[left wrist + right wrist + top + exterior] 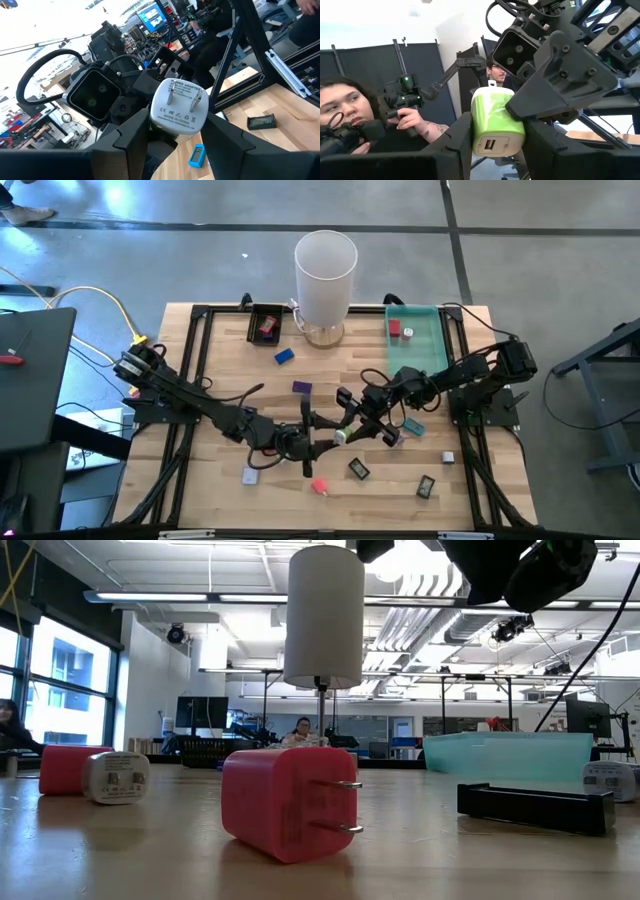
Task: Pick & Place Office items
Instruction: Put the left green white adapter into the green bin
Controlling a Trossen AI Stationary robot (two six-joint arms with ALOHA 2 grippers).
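i've got both arms meeting mid-table, raised off the wood. the white/green charger (179, 106) sits right between the two grippers: left gripper (176, 137) has its fingers on either side of the white plug end, prongs facing my left wrist cam; right gripper (497, 137) is clenched on the green usb end (496, 127). from the high view that meeting spot (340, 436) is just a dark tangle w/ a pale speck, can't separate the fingers there. whether the left is truly squeezing or only flanking the charger, i can't tell.

other office items lie around on the table (220, 495): a pink plug block (319, 486) near the front edge, just below the grippers; a grey cube (250, 476) to its left; two black pieces (359, 469) and (426, 487) to the right; a purple block (302, 388) and a blue block (285, 356) farther back. the low view shows the pink block (285, 802) close up, arms mostly cut off at the top. labels on the small pieces are too tiny to read.
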